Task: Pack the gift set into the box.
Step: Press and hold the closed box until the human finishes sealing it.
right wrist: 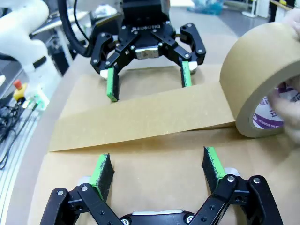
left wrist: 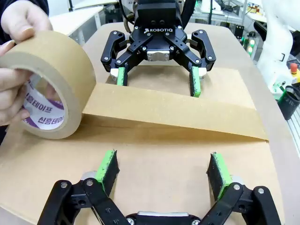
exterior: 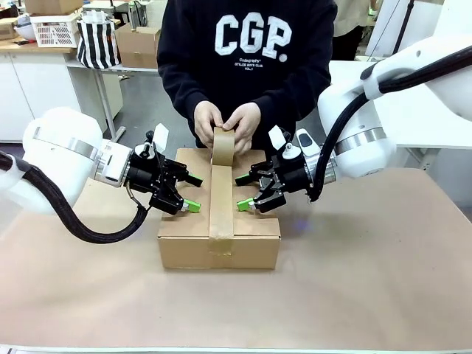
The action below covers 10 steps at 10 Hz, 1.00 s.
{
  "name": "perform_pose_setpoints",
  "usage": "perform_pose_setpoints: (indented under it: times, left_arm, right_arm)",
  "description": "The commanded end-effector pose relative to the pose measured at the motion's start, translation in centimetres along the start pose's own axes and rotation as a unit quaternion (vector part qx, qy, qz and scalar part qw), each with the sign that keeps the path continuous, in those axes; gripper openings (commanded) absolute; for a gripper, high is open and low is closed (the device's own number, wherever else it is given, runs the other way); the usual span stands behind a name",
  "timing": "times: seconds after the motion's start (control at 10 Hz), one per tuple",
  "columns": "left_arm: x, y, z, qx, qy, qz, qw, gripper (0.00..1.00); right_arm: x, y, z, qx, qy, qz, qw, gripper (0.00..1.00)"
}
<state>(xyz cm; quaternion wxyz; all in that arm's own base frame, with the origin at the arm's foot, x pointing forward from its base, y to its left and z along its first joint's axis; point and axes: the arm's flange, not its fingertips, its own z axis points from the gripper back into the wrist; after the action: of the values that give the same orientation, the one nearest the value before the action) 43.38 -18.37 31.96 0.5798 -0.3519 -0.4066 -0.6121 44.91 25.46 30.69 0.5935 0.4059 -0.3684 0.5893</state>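
The box (exterior: 184,240) lies shut in the middle of the table, a brown tape strip (exterior: 220,203) running along its centre seam. At the far end a person's hands (exterior: 209,122) hold a roll of brown tape (exterior: 223,144) and draw the strip from it. My left gripper (exterior: 192,192) rests open on the left flap and my right gripper (exterior: 243,193) open on the right flap, facing each other across the strip. The left wrist view has my left gripper (left wrist: 164,171), the strip (left wrist: 173,110), the roll (left wrist: 47,93) and the right gripper (left wrist: 158,79). The gift set is hidden.
The brown tabletop (exterior: 369,280) spreads around the box. Behind the person stand a striped bag (exterior: 97,40), a smaller carton (exterior: 136,46) and a white basket (exterior: 55,29) on a far counter.
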Motion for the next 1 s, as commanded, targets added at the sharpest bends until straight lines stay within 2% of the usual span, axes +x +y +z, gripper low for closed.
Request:
perform_pose_setpoints:
  times: [0.0,0.9]
  left_arm:
    - [-0.17,-0.15,0.05,0.001,0.002,-0.002,1.000,1.00]
    - [-0.17,-0.15,0.05,0.001,0.002,-0.002,1.000,1.00]
  right_arm:
    - [-0.42,0.16,-0.08,-0.003,0.003,0.001,1.000,1.00]
    - [-0.42,0.16,-0.08,-0.003,0.003,0.001,1.000,1.00]
